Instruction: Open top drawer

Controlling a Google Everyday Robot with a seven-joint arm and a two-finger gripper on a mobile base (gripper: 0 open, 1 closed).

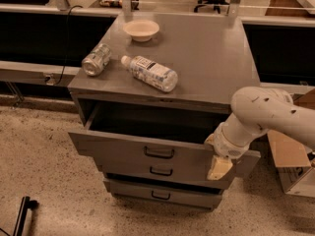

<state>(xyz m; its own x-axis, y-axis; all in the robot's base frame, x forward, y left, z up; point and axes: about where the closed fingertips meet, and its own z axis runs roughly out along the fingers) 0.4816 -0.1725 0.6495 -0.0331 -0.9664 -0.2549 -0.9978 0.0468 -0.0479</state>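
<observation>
The end effector [218,165] hangs at the right end of the top drawer's [123,145] front, its cream-coloured tip pointing down and lying over that grey panel, well to the right of the small black loop handle [159,153]. From this angle I cannot tell whether it is open or closed, or whether it has hold of the panel's edge. Above it a ribbed white wrist collar sits at the drawer's upper lip. From there the thick white arm [261,113] rises up and to the right into a rounded bend, then runs off the right edge of the view. The top drawer stands pulled out from the cabinet, its dark inside showing beneath the desk [211,58]. Under it are the middle drawer [187,173] and the bottom drawer [133,190], both narrower and each with a like handle. On the desk lie a clear water bottle [151,73] on its side, a silver can [96,59] to its left near the edge, and a pale bowl [141,30] further back. A cardboard box [290,161] sits on the speckled floor to the right, behind the arm.
</observation>
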